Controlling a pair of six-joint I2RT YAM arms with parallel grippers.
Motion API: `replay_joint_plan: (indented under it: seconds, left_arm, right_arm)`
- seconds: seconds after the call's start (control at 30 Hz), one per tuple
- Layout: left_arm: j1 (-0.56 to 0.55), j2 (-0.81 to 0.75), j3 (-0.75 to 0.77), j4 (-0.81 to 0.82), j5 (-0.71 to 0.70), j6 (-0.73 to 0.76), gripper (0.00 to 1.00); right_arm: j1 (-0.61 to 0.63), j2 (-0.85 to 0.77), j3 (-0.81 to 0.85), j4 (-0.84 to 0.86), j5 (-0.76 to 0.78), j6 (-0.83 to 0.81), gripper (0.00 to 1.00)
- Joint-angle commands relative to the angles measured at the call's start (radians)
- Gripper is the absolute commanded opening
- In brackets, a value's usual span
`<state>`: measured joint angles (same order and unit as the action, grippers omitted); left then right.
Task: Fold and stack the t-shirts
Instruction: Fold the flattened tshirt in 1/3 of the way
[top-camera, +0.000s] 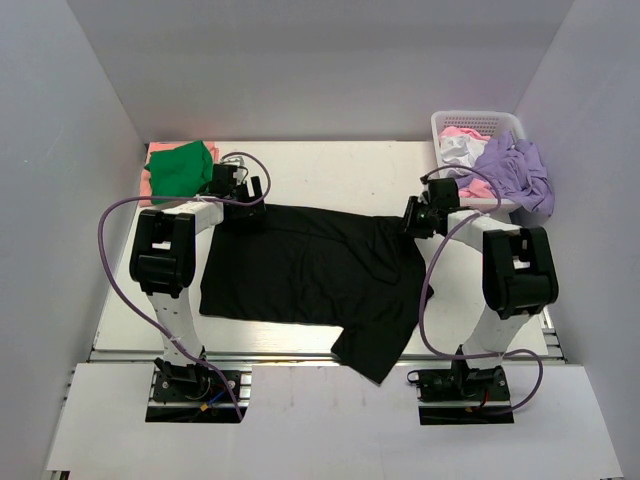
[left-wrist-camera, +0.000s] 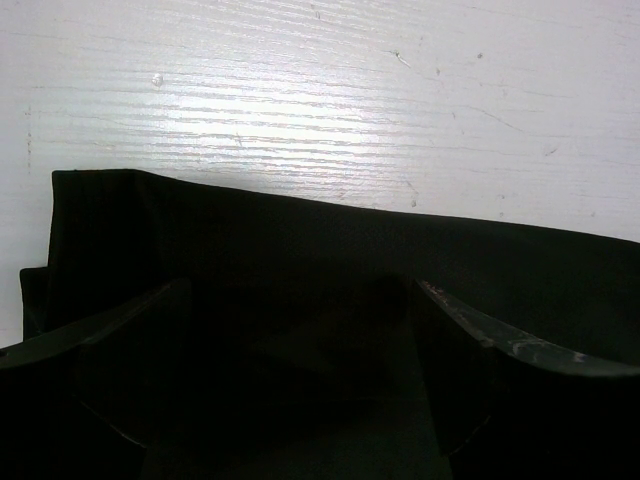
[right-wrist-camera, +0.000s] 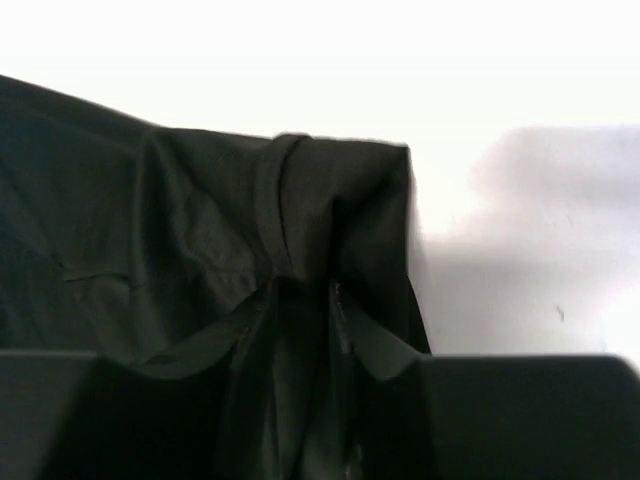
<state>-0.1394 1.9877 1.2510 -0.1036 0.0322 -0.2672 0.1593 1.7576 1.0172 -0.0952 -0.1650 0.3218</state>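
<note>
Left pincer (left-wrist-camera: 300, 282) open, right pincer (right-wrist-camera: 300, 290) nearly closed; shirt (top-camera: 300, 270) far-right corner could be dragged if snagged.

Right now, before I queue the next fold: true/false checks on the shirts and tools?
1. The green shirt is in the basket. False: it lies at the far-left corner of the table, on a pink shirt.
2. The left tool is open. True.
3. The black shirt is folded small. False: it lies spread out, one part reaching past the near edge.
4. A lavender shirt drapes over the basket's rim. True.
5. The right tool is over the green shirt. False: it is at the black shirt's far-right corner.
</note>
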Motion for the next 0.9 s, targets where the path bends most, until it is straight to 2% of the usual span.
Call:
replay_joint_plan:
  seconds: [0.0, 0.1, 0.13, 0.17, 0.2, 0.4, 0.53, 0.7, 0.87]
  left_arm:
    - [0.006, -0.013, -0.01, -0.084, -0.008, -0.01, 1.0]
    - [0.006, -0.013, -0.01, -0.093, -0.017, -0.01, 1.0]
    - [0.006, -0.013, -0.01, -0.093, -0.017, -0.01, 1.0]
    - [0.006, -0.013, -0.01, -0.093, -0.017, -0.01, 1.0]
    - [0.006, -0.013, -0.01, -0.102, -0.026, -0.01, 1.0]
    - [0.006, -0.013, -0.019, -0.113, -0.093, -0.01, 1.0]
    - [0.015, -0.013, -0.019, -0.143, -0.146, -0.035, 1.0]
    - [0.024, -0.004, -0.019, -0.153, -0.146, -0.035, 1.0]
    - [0.024, 0.008, 0.001, -0.116, -0.081, -0.026, 1.0]
  right_arm:
    - [-0.001, 0.023, 0.057, 0.126, -0.048, -0.004, 0.3]
    - [-0.004, 0.062, 0.09, 0.144, -0.087, 0.013, 0.27]
    - [-0.004, 0.074, 0.092, 0.153, -0.093, 0.019, 0.2]
    - [-0.004, 0.075, 0.089, 0.161, -0.106, 0.023, 0.03]
    - [-0.004, 0.075, 0.086, 0.172, -0.102, 0.031, 0.0]
    - [-0.026, 0.033, 0.092, 0.066, 0.119, 0.045, 0.0]
    - [-0.058, 0.008, 0.075, 0.015, 0.162, 0.063, 0.0]
    - [-0.078, 0.023, 0.06, 0.048, 0.127, 0.051, 0.0]
    - [-0.081, 0.112, 0.125, 0.112, -0.025, 0.011, 0.0]
